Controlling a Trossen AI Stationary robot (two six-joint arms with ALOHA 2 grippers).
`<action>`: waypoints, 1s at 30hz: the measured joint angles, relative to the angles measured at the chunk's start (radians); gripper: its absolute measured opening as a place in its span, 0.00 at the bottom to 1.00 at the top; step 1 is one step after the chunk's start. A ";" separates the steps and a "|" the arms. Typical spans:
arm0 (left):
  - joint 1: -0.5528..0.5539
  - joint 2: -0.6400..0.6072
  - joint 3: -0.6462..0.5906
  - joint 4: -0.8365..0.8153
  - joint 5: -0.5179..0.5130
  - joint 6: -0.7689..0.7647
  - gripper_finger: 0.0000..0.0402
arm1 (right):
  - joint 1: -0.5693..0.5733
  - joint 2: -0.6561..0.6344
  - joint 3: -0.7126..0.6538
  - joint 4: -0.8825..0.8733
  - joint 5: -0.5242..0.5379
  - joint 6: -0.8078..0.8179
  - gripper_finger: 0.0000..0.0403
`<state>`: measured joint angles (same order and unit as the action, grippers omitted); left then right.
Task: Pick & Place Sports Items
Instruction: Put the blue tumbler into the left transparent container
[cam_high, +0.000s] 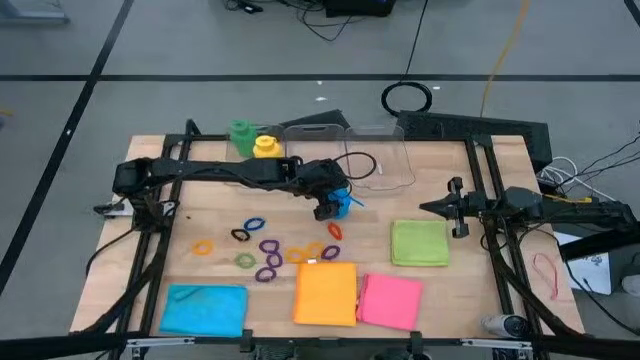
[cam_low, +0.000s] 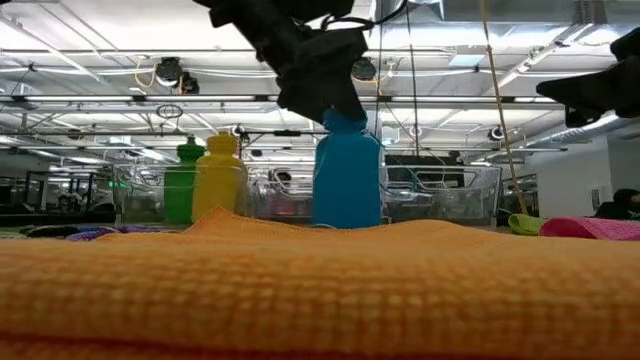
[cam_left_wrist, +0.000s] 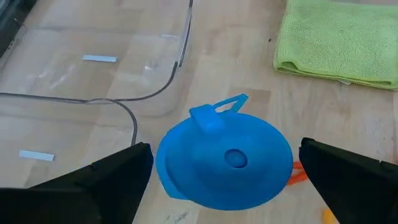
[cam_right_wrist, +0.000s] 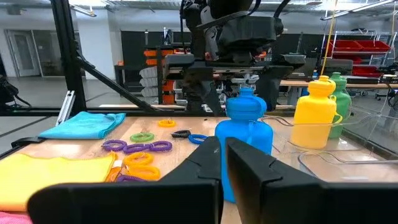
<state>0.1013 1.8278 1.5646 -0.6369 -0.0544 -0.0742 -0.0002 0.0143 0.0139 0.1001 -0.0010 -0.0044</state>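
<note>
A blue bottle (cam_high: 345, 202) stands upright on its base on the wooden table, near the middle. My left gripper (cam_high: 328, 208) hovers just above it, open and slanting down. In the left wrist view its two fingers stand on either side of the bottle's top (cam_left_wrist: 224, 155) with a gap on each side. A green bottle (cam_high: 241, 135) and a yellow bottle (cam_high: 265, 146) stand at the far left. Several small rings (cam_high: 270, 250) lie scattered left of centre. The blue (cam_high: 204, 307), orange (cam_high: 326, 293), pink (cam_high: 391, 300) and green (cam_high: 419, 242) cloths lie folded flat. My right gripper (cam_high: 442, 207) waits shut at the right.
Clear plastic bins (cam_high: 370, 160) sit at the far middle, just beyond the blue bottle. A black frame (cam_high: 480, 200) borders the table on both sides. Bare wood shows between the rings and the green cloth.
</note>
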 joint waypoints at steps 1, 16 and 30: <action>0.000 0.000 0.000 0.000 0.000 0.000 0.83 | 0.000 0.000 0.000 0.000 0.000 0.000 0.00; 0.000 0.000 0.000 0.000 -0.033 -0.002 0.83 | 0.000 0.000 0.000 0.000 0.000 0.000 0.00; 0.000 0.000 0.000 0.001 -0.033 -0.002 0.83 | 0.000 0.000 0.000 0.000 0.000 0.000 0.00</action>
<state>0.1013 1.8278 1.5642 -0.6356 -0.0872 -0.0757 -0.0002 0.0143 0.0136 0.1001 -0.0010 -0.0044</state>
